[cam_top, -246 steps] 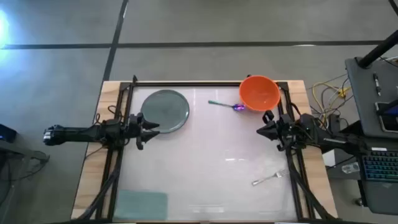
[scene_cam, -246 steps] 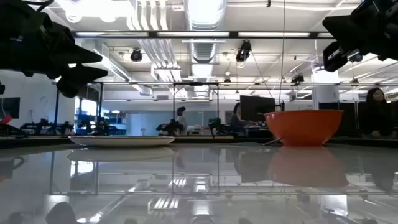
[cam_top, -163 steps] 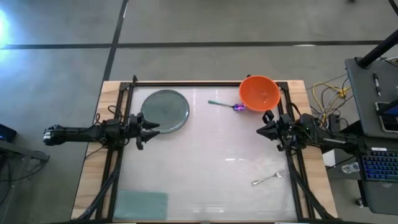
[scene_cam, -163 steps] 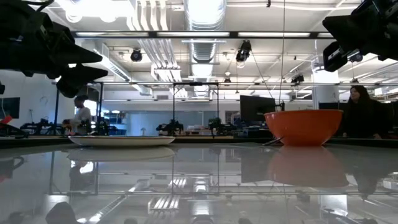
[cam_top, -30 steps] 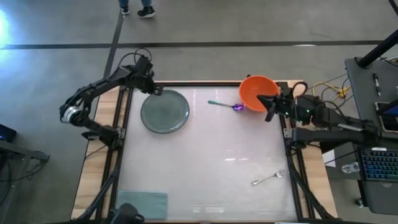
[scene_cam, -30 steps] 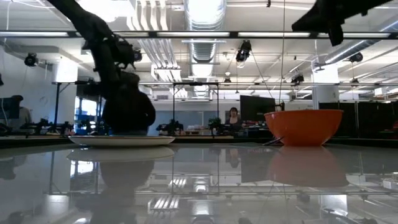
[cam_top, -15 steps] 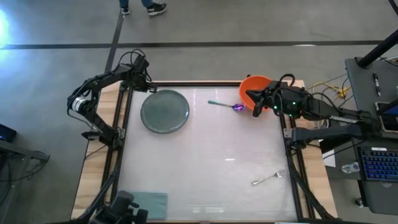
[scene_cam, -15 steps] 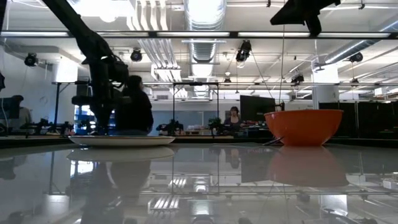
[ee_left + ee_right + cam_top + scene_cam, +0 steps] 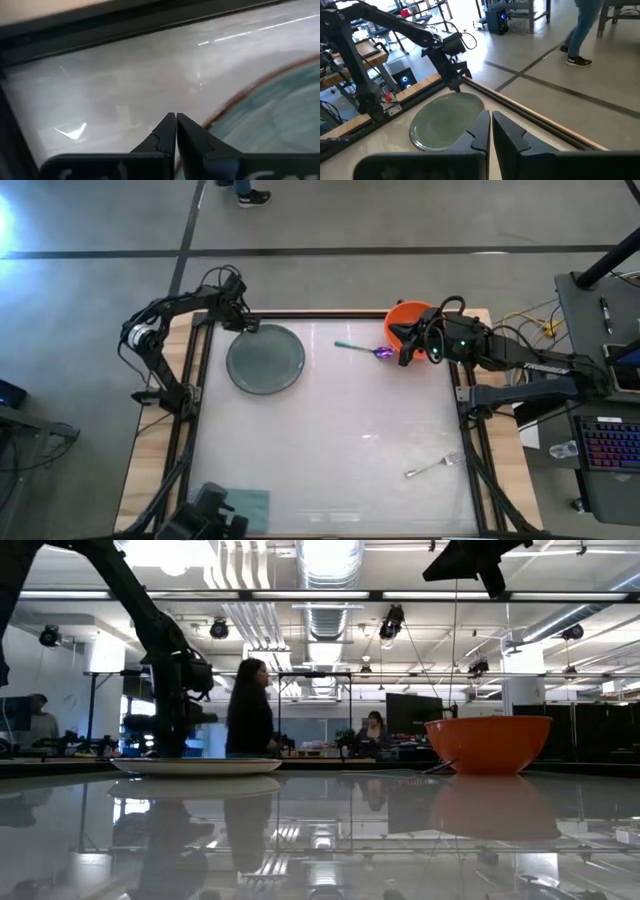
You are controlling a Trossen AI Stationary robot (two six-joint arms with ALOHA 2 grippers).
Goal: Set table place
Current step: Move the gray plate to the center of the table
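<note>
Left claw (image 9: 246, 326), fingers pressed together and holding nothing, sits low at the far-left rim of the plate (image 9: 265, 358); right claw (image 9: 405, 350), equally closed, hovers by the orange bowl (image 9: 403, 317). Spoon (image 9: 362, 349) lies between them, fork (image 9: 430, 468) near the worktop's right edge. Both should spread before gripping a rim, I'd say.

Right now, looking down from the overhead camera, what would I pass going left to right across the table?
Left gripper at the plate's far-left rim → grey-green plate → spoon → right gripper at the orange bowl. The fork lies farthest right, near the right edge.
</note>
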